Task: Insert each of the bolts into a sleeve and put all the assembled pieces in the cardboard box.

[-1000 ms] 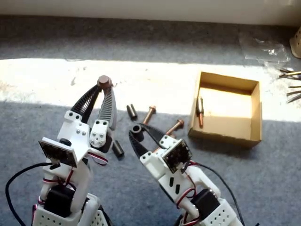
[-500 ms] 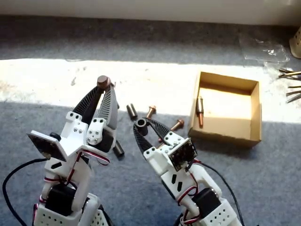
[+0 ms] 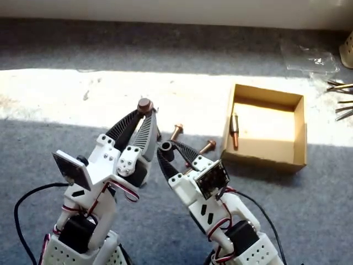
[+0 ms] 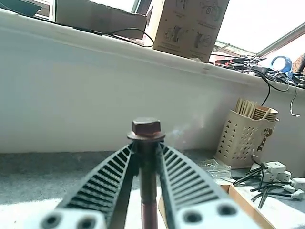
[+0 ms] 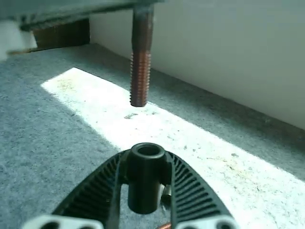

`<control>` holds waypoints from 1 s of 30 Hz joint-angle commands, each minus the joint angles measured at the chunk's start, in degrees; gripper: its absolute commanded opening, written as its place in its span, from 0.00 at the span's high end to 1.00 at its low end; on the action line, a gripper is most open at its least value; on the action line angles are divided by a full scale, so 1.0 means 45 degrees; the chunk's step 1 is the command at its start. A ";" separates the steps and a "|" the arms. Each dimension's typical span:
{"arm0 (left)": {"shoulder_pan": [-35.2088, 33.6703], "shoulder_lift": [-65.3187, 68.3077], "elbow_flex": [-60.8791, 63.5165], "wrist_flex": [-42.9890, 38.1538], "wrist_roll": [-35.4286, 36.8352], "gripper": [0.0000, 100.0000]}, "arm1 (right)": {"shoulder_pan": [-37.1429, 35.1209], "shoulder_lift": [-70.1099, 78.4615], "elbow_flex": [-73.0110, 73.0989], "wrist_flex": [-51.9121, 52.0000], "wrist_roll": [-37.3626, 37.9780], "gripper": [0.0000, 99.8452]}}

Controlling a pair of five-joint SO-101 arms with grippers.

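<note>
My left gripper (image 3: 145, 110) is shut on a copper bolt (image 3: 145, 104), held upright with its hex head (image 4: 146, 129) above the fingertips. In the right wrist view the bolt's threaded shank (image 5: 141, 62) hangs above and beyond a black sleeve (image 5: 145, 176). My right gripper (image 3: 167, 148) is shut on that sleeve (image 3: 166, 146), bore facing up, just right of the left gripper. Two loose bolts (image 3: 176, 131) (image 3: 207, 147) lie on the carpet between the grippers and the cardboard box (image 3: 298, 132). One assembled piece (image 3: 234, 131) lies inside the box by its left wall.
Loose cables (image 3: 342, 99) lie at the right edge and a clear plastic bag (image 3: 309, 55) behind the box. A white wall (image 4: 71, 95) bounds the far side, with a slotted basket (image 4: 245, 138) against it. A sunlit band crosses the grey carpet.
My left arm has swung to the right with the bolt, bringing it close to the sleeve. My right gripper shifted slightly, then held still.
</note>
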 commanded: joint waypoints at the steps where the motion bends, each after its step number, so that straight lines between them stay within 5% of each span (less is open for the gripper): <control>1: 0.0264 -0.0264 -0.0049 -0.0332 0.0117 0.99 | 0.0186 -0.0147 0.1280 -0.0029 -0.0059 1.00; 30: 0.1182 -0.0264 0.1084 -0.0352 0.0117 0.99 | 0.0186 -0.0147 0.1280 -0.0049 -0.0039 1.00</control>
